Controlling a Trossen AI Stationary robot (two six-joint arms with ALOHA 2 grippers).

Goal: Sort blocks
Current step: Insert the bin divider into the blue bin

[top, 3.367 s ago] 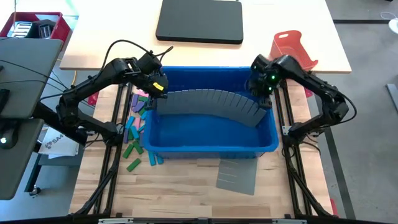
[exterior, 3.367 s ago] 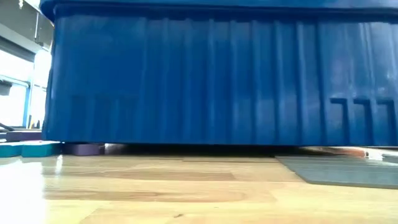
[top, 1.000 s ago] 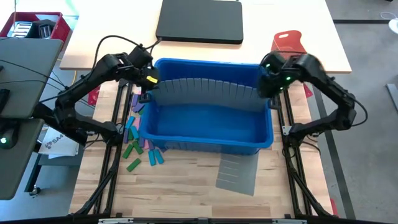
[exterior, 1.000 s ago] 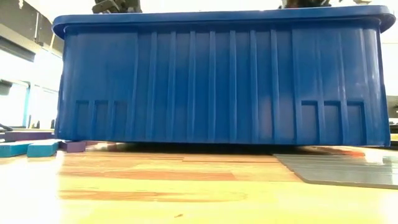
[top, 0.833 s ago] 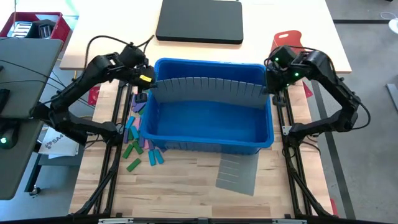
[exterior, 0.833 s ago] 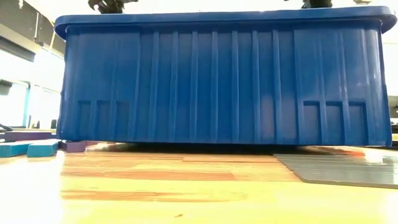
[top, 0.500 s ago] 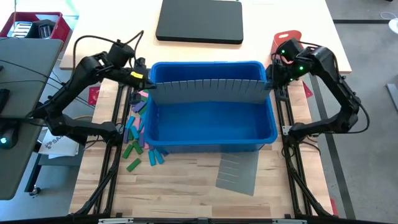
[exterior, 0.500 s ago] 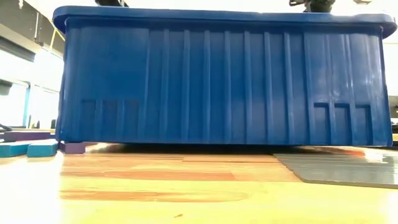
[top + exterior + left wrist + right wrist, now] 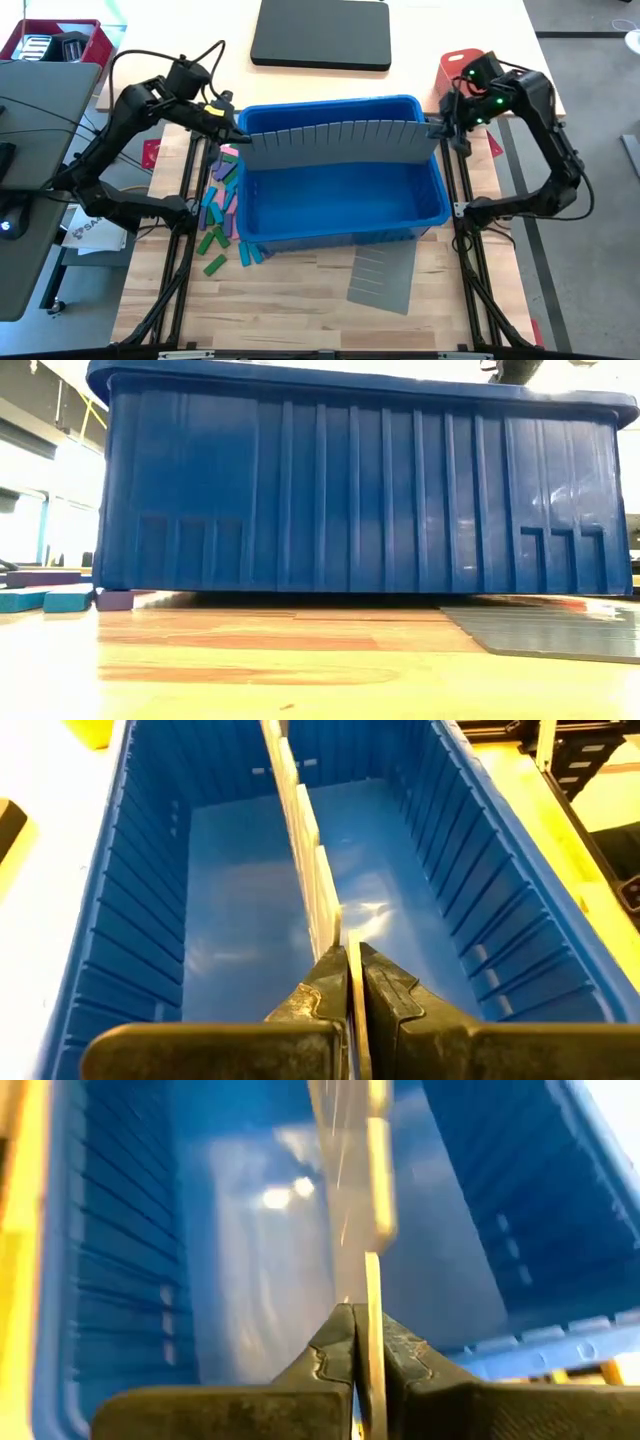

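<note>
A grey slotted divider sheet [image 9: 338, 143] stands on edge across the far part of a blue bin [image 9: 340, 228], spanning it from left wall to right wall. My left gripper [image 9: 232, 136] is shut on its left end and my right gripper [image 9: 441, 128] on its right end. The divider [image 9: 300, 820] runs away from the left fingers down the bin's length. The blocks [image 9: 219, 203], green, pink, purple and blue, lie loose on the wooden table left of the bin. Some of these blocks [image 9: 45, 599] also show in the low view. My left gripper [image 9: 350, 956] pinches the divider's left end edge [image 9: 353, 982] between its two fingers, slanting down from the table's left side. The sheet stands upright and straight. My right gripper [image 9: 370, 1316] pinches the right end edge [image 9: 372, 1280] likewise, slanting down from the right. Whether the sheet's lower edge touches the bin floor, I cannot tell.
A second grey slotted sheet [image 9: 381, 279] lies flat on the table in front of the bin. An orange-red tray [image 9: 462, 72] stands at the far right and a black pad [image 9: 322, 33] at the far middle. The bin's near wall [image 9: 360, 490] fills the low view.
Both grippers have risen and drawn apart, the left toward the table's far left and the right toward the far right, each turning at the wrist. The divider, slightly bowed before, now stands straight between them near the bin's far wall.
</note>
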